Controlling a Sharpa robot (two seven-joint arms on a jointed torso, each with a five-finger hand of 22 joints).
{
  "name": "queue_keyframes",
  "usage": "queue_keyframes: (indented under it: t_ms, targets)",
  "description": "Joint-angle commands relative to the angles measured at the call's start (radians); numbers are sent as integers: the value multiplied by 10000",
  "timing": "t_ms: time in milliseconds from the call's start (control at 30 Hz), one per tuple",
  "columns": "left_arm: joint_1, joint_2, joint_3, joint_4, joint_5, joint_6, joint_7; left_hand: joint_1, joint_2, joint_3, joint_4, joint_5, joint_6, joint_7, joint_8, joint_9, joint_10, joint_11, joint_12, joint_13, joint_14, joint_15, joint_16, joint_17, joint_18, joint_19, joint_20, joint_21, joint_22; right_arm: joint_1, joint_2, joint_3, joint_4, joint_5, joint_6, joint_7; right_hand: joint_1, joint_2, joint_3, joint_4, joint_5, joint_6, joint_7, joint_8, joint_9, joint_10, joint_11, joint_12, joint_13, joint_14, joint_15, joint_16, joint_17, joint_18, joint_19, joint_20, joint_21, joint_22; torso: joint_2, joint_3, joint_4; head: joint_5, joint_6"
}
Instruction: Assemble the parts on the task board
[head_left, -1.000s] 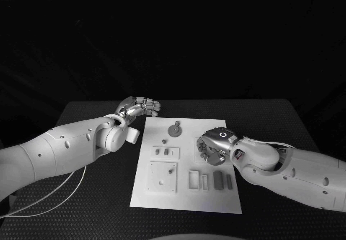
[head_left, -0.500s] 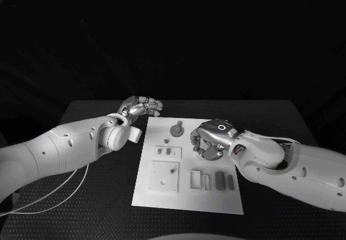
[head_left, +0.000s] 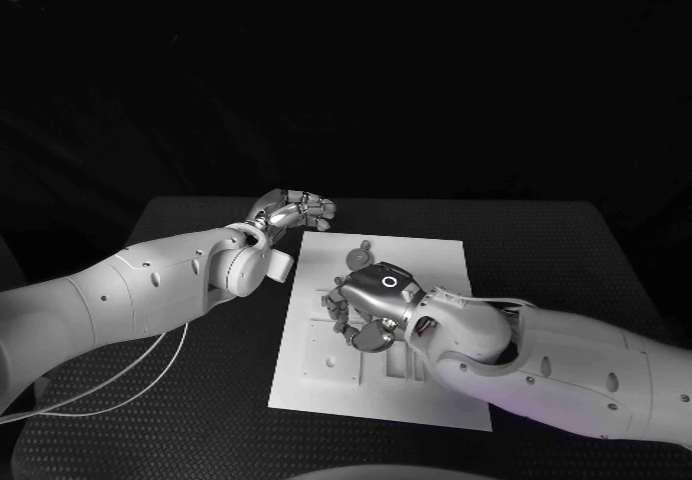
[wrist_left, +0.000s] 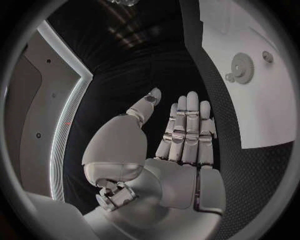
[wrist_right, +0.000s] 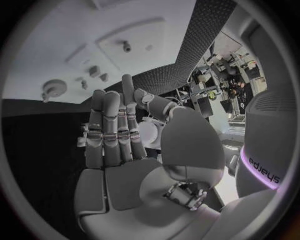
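Note:
The white task board (head_left: 433, 262) lies in the middle of the table. A grey gear (head_left: 353, 259) sits near its far edge; it also shows in the wrist views as the gear (wrist_left: 242, 68) and the gear (wrist_right: 55, 89). My right hand (head_left: 369, 303) hovers over the board's middle, just on the near side of the gear, and hides the small parts there. Its fingers (wrist_right: 111, 125) are bent and together with the thumb bent toward them; whether anything is pinched is unclear. My left hand (head_left: 297, 212) stays off the board's far left corner, its fingers (wrist_left: 187, 127) straight and holding nothing.
A square plate with a peg (wrist_right: 128, 47) and two small pegs (wrist_right: 94, 72) stand on the board (wrist_right: 56, 45). Slotted pieces (head_left: 404, 365) lie near its front edge under my right forearm. A pale cable (head_left: 137, 385) trails over the black table at the left.
My right hand has moved left across the board, from its right side to its middle, and now covers the small parts there. The left hand has hardly moved.

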Motion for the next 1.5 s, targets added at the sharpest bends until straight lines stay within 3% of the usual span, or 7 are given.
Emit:
queue_keyframes:
  t_ms: [33,267,633,1033,1500]
  targets:
    - [14,71,8,-3,76,88,97,-5,55,-46,24,-40,-89,-7,-21,-9,-93,-7,-44,-17,-11,82,-34,17,60,-26,63,-52,18,-147,302,-94,-155,73,-100,268,140,73,0,60,52,42,21,51,17,65,-62,59,859,2,-77,64,19,160,83,0,54,234,3,-2,17,94,-35]
    - [15,91,9,-9,76,91,88,-3,58,-45,24,-40,-88,-7,-20,-10,-93,-7,-43,-18,-10,82,-41,25,61,-27,64,-57,21,-373,615,-369,-443,155,-50,375,147,78,-20,44,52,35,23,46,30,61,-63,57,873,6,-78,64,27,160,83,-4,64,234,-3,-20,19,215,-108]
    - [16,117,9,-1,76,99,79,0,54,-44,24,-42,-88,-7,-19,-10,-95,-7,-41,-20,-9,84,-52,39,61,-28,66,-64,25,-594,937,-538,-883,173,11,457,156,109,-68,-8,52,19,28,37,62,51,-64,49,907,11,-80,60,43,160,77,-9,87,232,1,1,12,377,-179]
    - [16,102,9,15,76,120,68,-3,54,-46,27,-43,-92,-6,-20,-12,-98,-5,-41,-22,-8,85,-64,55,61,-28,69,-72,31,-613,900,-568,-1077,107,132,433,152,132,-96,-40,53,13,31,31,83,45,-63,45,930,12,-80,56,53,160,68,-8,98,230,1,4,-19,448,-202]
    - [16,102,9,24,76,131,52,-6,56,-46,29,-45,-97,-4,-22,-15,-102,-3,-41,-25,-6,87,-78,73,62,-27,71,-80,37,-612,912,-645,-1183,103,344,445,147,149,-116,-69,53,8,33,25,102,39,-62,40,950,12,-79,52,62,160,59,-6,107,228,2,2,-2,452,-242]
